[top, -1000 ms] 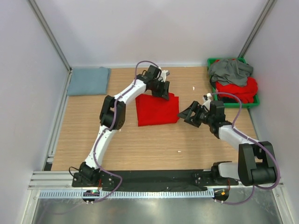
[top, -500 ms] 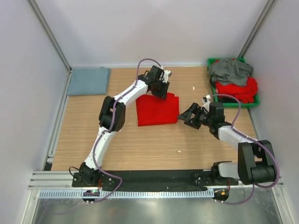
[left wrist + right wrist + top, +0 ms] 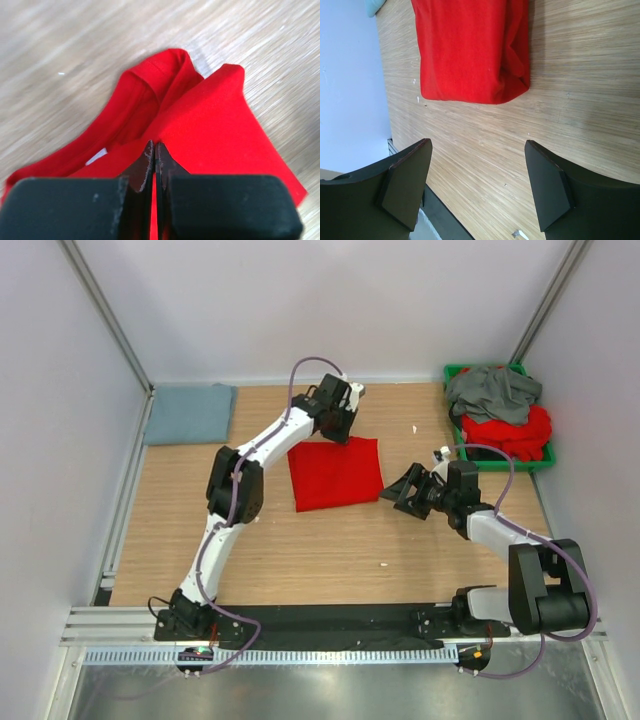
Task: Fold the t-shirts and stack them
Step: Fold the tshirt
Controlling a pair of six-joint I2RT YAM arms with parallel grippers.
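Nearest the bases, right of centre: right gripper (image 3: 400,486), jaws spread wide and empty, low over the bare wooden table (image 3: 300,550), aimed left at the right edge of the folded red t-shirt (image 3: 335,473), just beside it, not touching. Mid-table, that shirt: flat rectangle, long axis left to right, turned slightly, right end a little farther back; collar toward the far edge, small white neck label (image 3: 97,156) showing inside the neckline. At that far edge, left gripper (image 3: 154,150), fingers pressed together, pinching a raised fold of the red cloth. Bright even red, smooth on top, layers thick along the right side. Farther back, far left corner: blue-grey t-shirt (image 3: 190,412), folded flat, well apart. Far right corner: green bin (image 3: 450,370), dark grey t-shirt (image 3: 492,390) crumpled on top of red t-shirts (image 3: 510,435) bulging over the near rim.
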